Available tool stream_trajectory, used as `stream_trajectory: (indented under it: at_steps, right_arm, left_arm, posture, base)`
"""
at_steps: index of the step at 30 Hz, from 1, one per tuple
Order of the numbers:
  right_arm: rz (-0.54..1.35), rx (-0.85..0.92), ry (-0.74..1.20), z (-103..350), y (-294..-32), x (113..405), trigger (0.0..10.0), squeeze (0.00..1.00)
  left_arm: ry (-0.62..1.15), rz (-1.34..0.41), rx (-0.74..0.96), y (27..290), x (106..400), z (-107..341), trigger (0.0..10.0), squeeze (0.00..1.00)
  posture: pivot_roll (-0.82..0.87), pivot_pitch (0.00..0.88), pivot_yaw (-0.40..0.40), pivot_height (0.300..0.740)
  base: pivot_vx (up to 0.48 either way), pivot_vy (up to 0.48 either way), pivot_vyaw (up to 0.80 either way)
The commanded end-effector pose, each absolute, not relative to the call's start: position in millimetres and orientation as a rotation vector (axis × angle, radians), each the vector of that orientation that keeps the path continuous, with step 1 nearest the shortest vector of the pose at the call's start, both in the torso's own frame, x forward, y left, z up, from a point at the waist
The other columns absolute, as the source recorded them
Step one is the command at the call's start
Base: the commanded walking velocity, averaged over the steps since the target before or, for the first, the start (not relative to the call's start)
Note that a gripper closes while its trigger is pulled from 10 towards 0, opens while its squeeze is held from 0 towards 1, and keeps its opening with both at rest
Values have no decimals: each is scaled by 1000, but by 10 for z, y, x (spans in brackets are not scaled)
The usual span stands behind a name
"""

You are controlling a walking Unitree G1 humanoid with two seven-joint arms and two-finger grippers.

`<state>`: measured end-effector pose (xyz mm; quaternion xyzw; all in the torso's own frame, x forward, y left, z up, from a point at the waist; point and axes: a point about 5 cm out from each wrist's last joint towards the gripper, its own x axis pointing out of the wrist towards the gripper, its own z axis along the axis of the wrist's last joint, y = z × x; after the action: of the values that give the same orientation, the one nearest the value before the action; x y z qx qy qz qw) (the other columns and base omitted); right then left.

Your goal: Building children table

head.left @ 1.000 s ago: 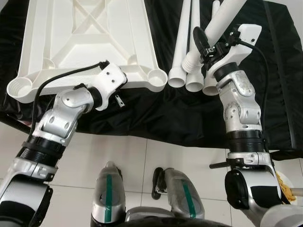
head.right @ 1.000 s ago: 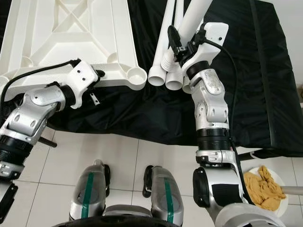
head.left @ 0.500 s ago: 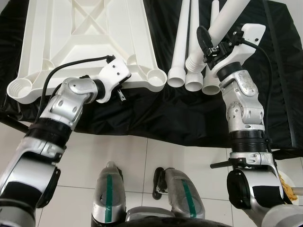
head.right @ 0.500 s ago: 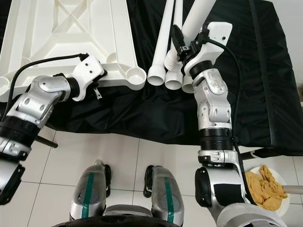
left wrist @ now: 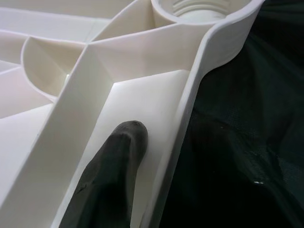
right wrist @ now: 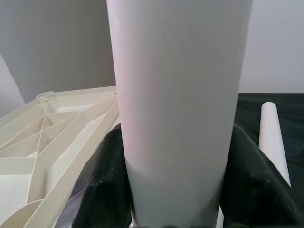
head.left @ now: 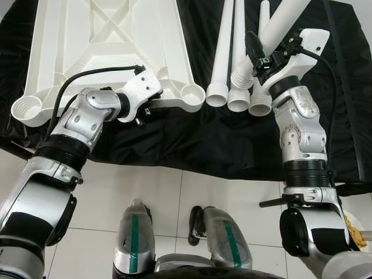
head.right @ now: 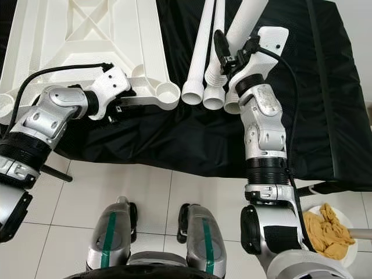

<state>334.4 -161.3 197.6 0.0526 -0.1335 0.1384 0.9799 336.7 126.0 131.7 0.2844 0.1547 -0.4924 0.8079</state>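
While the left gripper (head.left: 141, 118) pins the tabletop (head.left: 110, 46) edge, fingers' gap unclear, the right gripper (head.right: 228, 55), clamped on a leg (head.right: 247, 23), should align its threaded end squarely over the corner socket (head.left: 192, 93).

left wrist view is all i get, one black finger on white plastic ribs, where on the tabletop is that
Observer: The left gripper is at the near edge of the upturned tabletop, beside its near right corner socket.
Operator: is the right arm doing anything
Observer: The right gripper is clamped on a white table leg, held tilted above the others.
Operator: how many legs still lying down
Observer: Three loose legs lie side by side on the black cloth, right of the tabletop.
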Motion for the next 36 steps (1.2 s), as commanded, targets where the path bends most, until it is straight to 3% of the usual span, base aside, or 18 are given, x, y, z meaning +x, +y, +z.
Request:
stream_trajectory:
  at_steps: [1, 4, 5, 7, 8, 10, 11, 16, 17, 18, 19, 21, 22, 23, 24, 36]
  right_arm:
    - [264, 98, -293, 2025, -1649, 3339, 10000, 0]
    - [260, 96, -294, 2033, -1657, 3346, 10000, 0]
    - [258, 95, -295, 2038, -1661, 3349, 10000, 0]
    - [258, 95, -295, 2038, -1661, 3349, 10000, 0]
    - [257, 94, -296, 2043, -1663, 3351, 10000, 0]
    - [255, 94, -299, 2049, -1664, 3354, 10000, 0]
    - [255, 94, -299, 2051, -1662, 3354, 10000, 0]
    - [252, 92, -301, 2058, -1673, 3357, 10000, 0]
    - [249, 91, -302, 2062, -1680, 3359, 10000, 0]
    - [249, 91, -302, 2062, -1680, 3359, 10000, 0]
    - [247, 90, -303, 2066, -1685, 3360, 10000, 0]
    - [245, 90, -304, 2071, -1689, 3364, 10000, 0]
    - [245, 89, -304, 2072, -1690, 3366, 10000, 0]
    - [245, 89, -304, 2072, -1690, 3366, 10000, 0]
    - [245, 89, -304, 2073, -1689, 3367, 10000, 0]
    - [248, 89, -307, 2077, -1677, 3369, 10000, 0]
  left_arm:
    - [355, -1101, 616, 1205, 3345, 1275, 10000, 0]
    - [346, -1122, 602, 1160, 3337, 1288, 10000, 0]
    - [336, -1140, 595, 1131, 3329, 1295, 7490, 0]
    - [336, -1140, 595, 1131, 3329, 1295, 7490, 0]
    - [325, -1148, 591, 1109, 3325, 1302, 0, 0]
    - [316, -1158, 589, 1078, 3322, 1308, 588, 0]
    - [317, -1153, 592, 1061, 3331, 1307, 10000, 0]
    - [307, -1165, 590, 1005, 3331, 1317, 10000, 0]
    - [299, -1181, 583, 983, 3320, 1326, 4157, 0]
    - [299, -1181, 583, 983, 3320, 1326, 4157, 0]
    - [294, -1190, 573, 966, 3311, 1333, 0, 0]
    - [283, -1230, 575, 937, 3270, 1342, 0, 0]
    - [287, -1217, 585, 925, 3278, 1336, 2980, 0]
    - [287, -1217, 585, 925, 3278, 1336, 2980, 0]
    - [290, -1216, 601, 911, 3280, 1330, 10000, 0]
    - [234, -1254, 598, 659, 3218, 1454, 10000, 0]
  posture:
    - [73, 56, -26, 740]
    - [72, 56, -26, 740]
    - [73, 57, -26, 740]
    - [73, 57, -26, 740]
    - [73, 57, -26, 740]
    - [73, 58, -26, 740]
    - [72, 58, -26, 740]
    - [72, 60, -24, 740]
    - [72, 60, -24, 740]
    - [72, 60, -24, 740]
    - [74, 63, -24, 740]
    - [74, 64, -24, 740]
    - [76, 64, -24, 740]
    - [76, 64, -24, 740]
    - [77, 64, -24, 740]
    - [79, 65, -22, 740]
  base:
    - [0, 0, 0]
    - [0, 0, 0]
    - [0, 0, 0]
    - [0, 0, 0]
    - [0, 0, 0]
    - [0, 0, 0]
    - [0, 0, 0]
    - [0, 0, 0]
    - [0, 0, 0]
    - [0, 0, 0]
    - [0, 0, 0]
    - [0, 0, 0]
    - [0, 0, 0]
    - [0, 0, 0]
    - [0, 0, 0]
    - [0, 0, 0]
